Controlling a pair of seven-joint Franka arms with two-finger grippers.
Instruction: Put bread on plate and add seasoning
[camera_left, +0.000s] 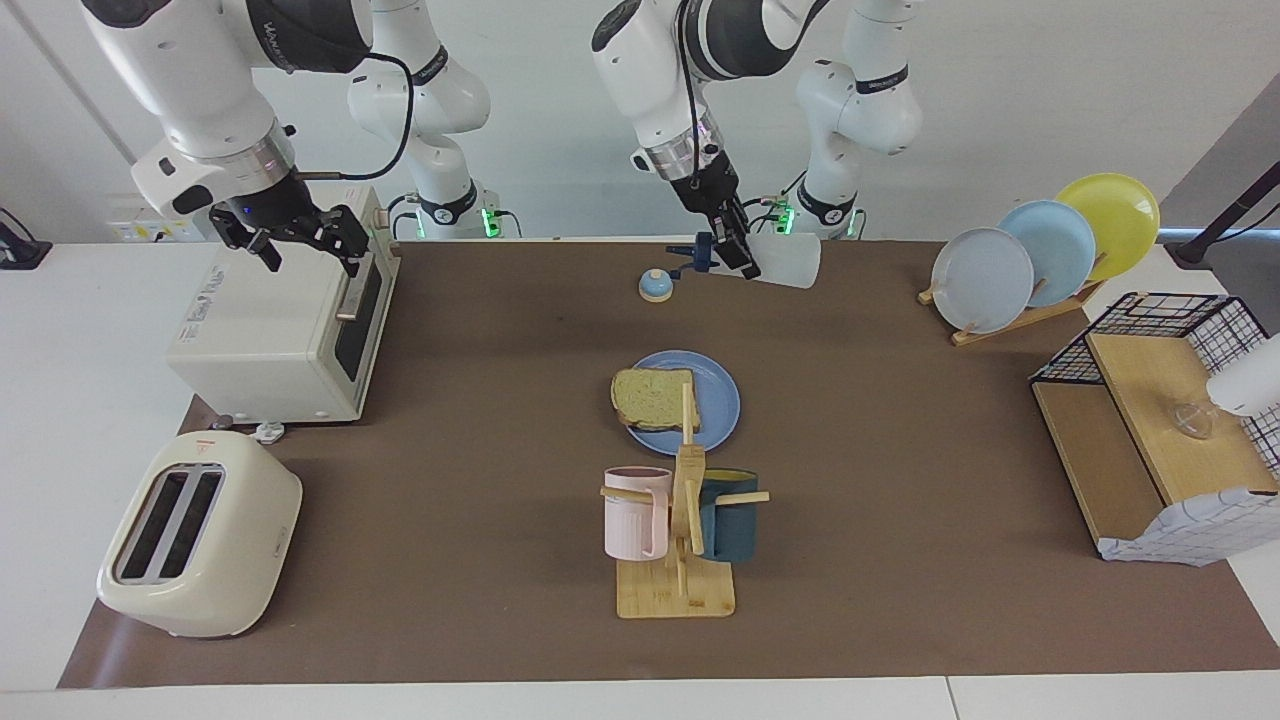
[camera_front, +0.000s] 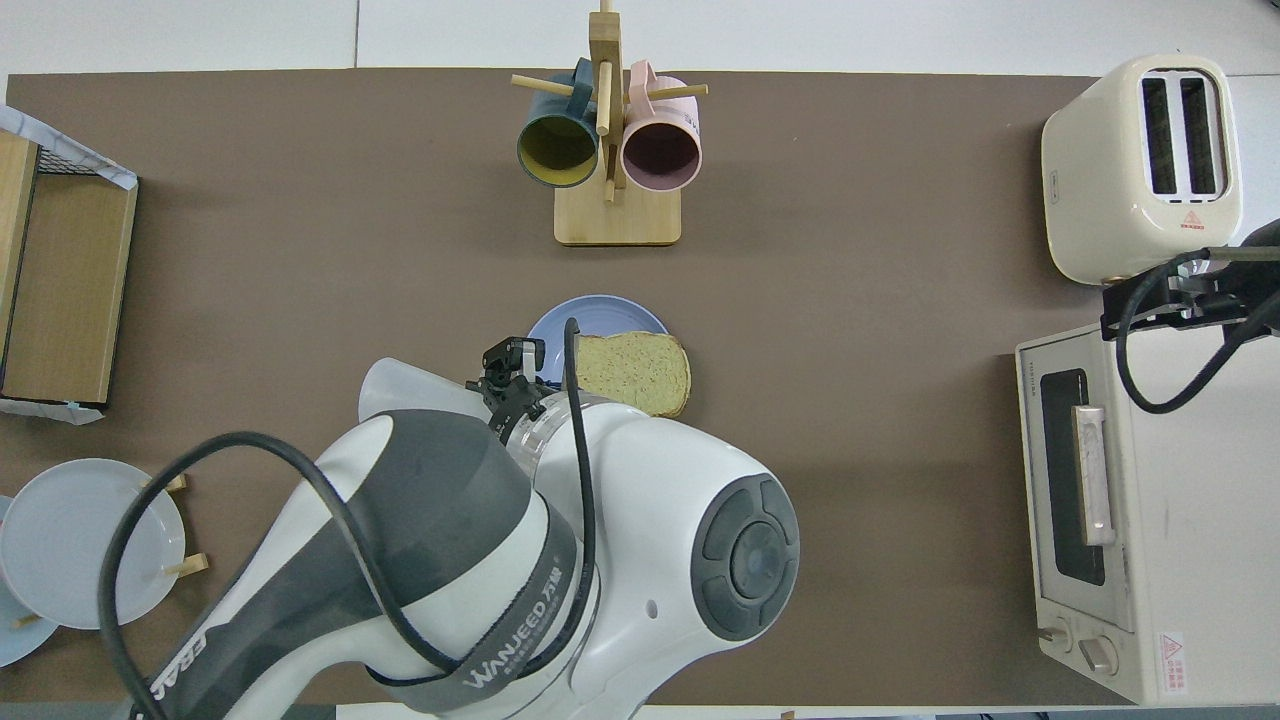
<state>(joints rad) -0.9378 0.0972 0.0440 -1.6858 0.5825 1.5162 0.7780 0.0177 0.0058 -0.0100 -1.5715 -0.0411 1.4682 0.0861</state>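
left gripper (camera_left: 735, 245) up over the mat, clamped on tipped seasoning (camera_left: 780, 262); bread (camera_left: 655, 398) on plate (camera_left: 718, 400); right gripper (camera_left: 300, 235) over oven (camera_left: 270, 320), jaws wide

Left hand (camera_left: 735, 250) is raised, tilted and clamped on the seasoning; right hand (camera_left: 296, 235) hangs with fingers spread.

Overhead, the left arm hides the plate (camera_front: 600, 312) partly.
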